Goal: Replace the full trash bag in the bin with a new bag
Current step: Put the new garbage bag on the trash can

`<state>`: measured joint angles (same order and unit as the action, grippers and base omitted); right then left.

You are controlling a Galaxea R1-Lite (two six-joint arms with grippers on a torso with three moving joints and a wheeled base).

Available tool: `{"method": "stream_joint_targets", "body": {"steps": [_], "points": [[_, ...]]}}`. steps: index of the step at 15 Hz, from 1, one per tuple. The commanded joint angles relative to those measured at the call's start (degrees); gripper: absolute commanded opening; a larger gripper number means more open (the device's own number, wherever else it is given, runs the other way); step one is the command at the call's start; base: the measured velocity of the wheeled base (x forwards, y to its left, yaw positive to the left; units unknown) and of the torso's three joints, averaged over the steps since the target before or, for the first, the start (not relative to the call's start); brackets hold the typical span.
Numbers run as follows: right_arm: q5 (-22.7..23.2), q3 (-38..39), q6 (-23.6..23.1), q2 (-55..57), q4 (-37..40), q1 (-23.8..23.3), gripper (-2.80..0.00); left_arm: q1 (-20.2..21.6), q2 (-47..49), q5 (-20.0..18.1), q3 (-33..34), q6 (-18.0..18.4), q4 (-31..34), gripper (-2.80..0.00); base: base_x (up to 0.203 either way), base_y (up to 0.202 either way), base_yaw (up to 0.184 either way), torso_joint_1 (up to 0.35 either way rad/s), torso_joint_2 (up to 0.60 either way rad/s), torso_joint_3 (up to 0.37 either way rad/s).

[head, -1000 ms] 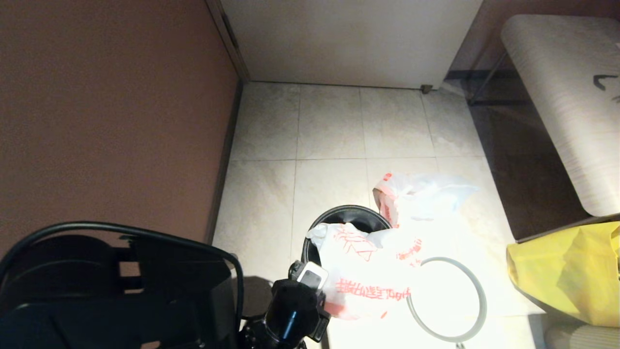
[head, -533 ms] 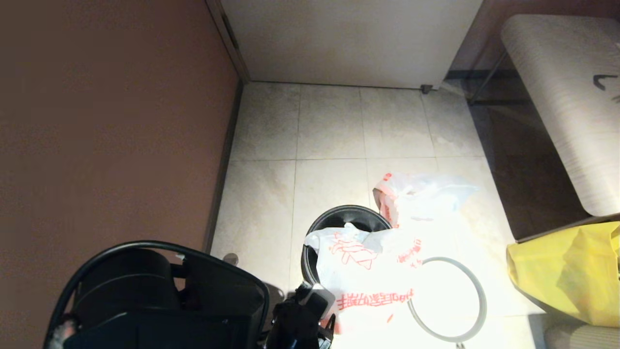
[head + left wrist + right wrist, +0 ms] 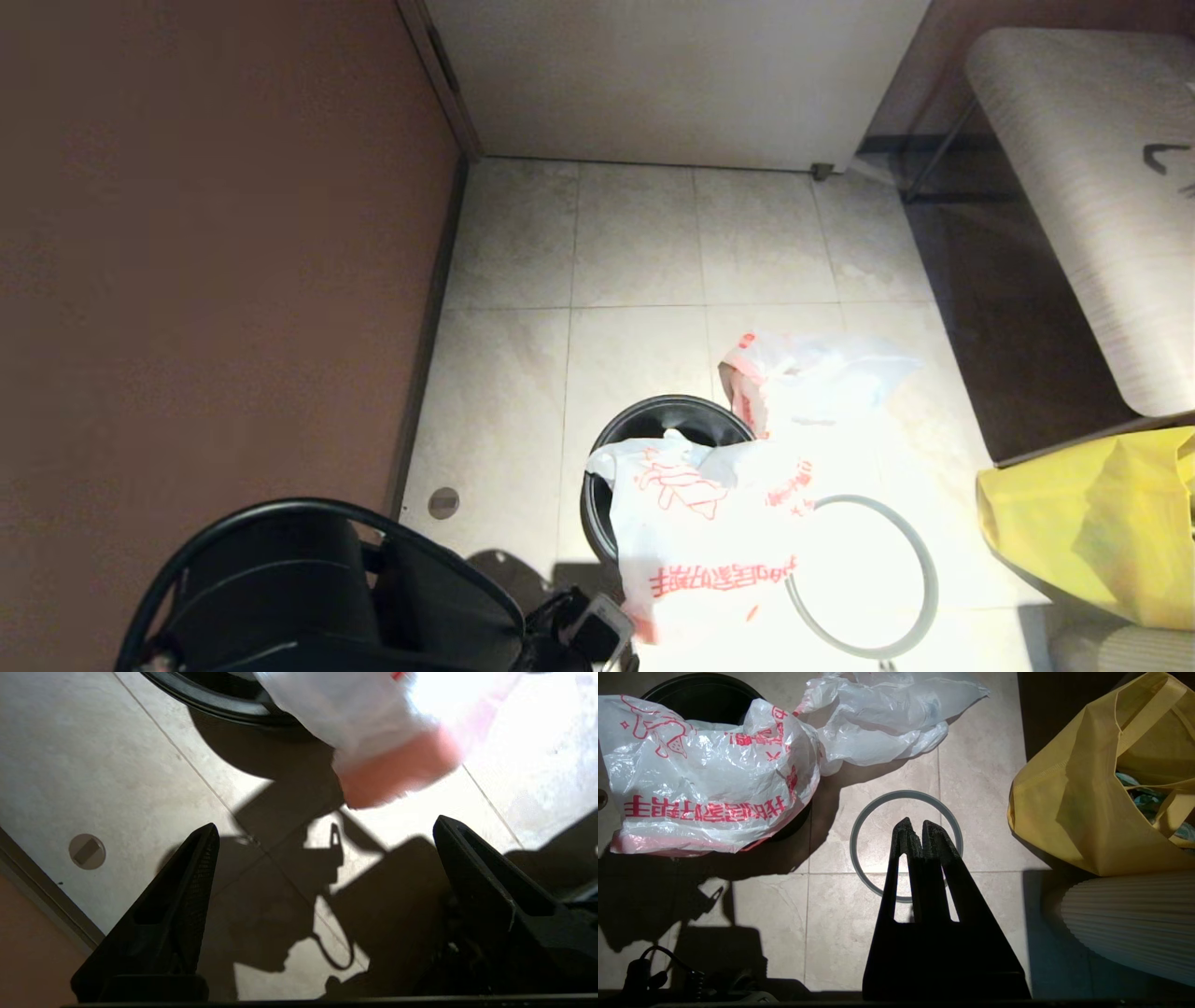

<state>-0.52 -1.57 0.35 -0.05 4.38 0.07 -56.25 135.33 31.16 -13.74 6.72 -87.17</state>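
The black bin (image 3: 653, 408) stands on the tiled floor. The new bag (image 3: 709, 532), white with a red figure and red characters, lies draped over the bin's near side and hides part of its mouth. The full trash bag (image 3: 812, 378) lies on the floor just beyond the bin, to its right. The grey hoop (image 3: 935, 579) lies flat on the floor, right of the bin. My left gripper (image 3: 324, 822) is open over bare floor, short of the new bag's pink edge (image 3: 397, 774), holding nothing. My right gripper (image 3: 916, 822) is shut above the hoop (image 3: 853, 840).
A big yellow bag (image 3: 1092, 523) stands at the right, with a pale ribbed object (image 3: 1125, 924) beside it. A pale bench (image 3: 1092, 187) fills the far right. A brown wall (image 3: 215, 233) runs along the left. A round floor drain (image 3: 443, 502) lies left of the bin.
My left gripper has drawn back from the new bag's near corner toward the robot. The bag has settled lower over the bin. The hoop and full bag have not moved.
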Motion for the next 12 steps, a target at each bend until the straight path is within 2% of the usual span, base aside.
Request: {"method": "stream_joint_targets", "body": {"steps": [1,4,9,12], "points": [[0.0,0.0,0.0,0.0,0.0,0.0,-2.80,-1.0,1.0,0.1,0.6,0.3,-0.5,0.00,0.000,0.000,0.000,0.000,0.00,0.000],[0.0,0.0,0.0,0.0,0.0,0.0,-2.80,-1.6,3.4,0.3,-0.8,1.3,-0.5,0.00,0.000,0.000,0.000,0.000,0.00,0.000],[0.0,0.0,0.0,0.0,0.0,0.0,-2.80,3.0,7.1,0.3,-10.5,9.6,-0.5,0.00,0.000,0.000,0.000,0.000,0.00,0.000],[0.0,0.0,0.0,0.0,0.0,0.0,-2.80,6.0,3.9,1.7,-15.5,13.2,-0.5,0.00,0.000,0.000,0.000,0.000,0.00,0.000]]}}
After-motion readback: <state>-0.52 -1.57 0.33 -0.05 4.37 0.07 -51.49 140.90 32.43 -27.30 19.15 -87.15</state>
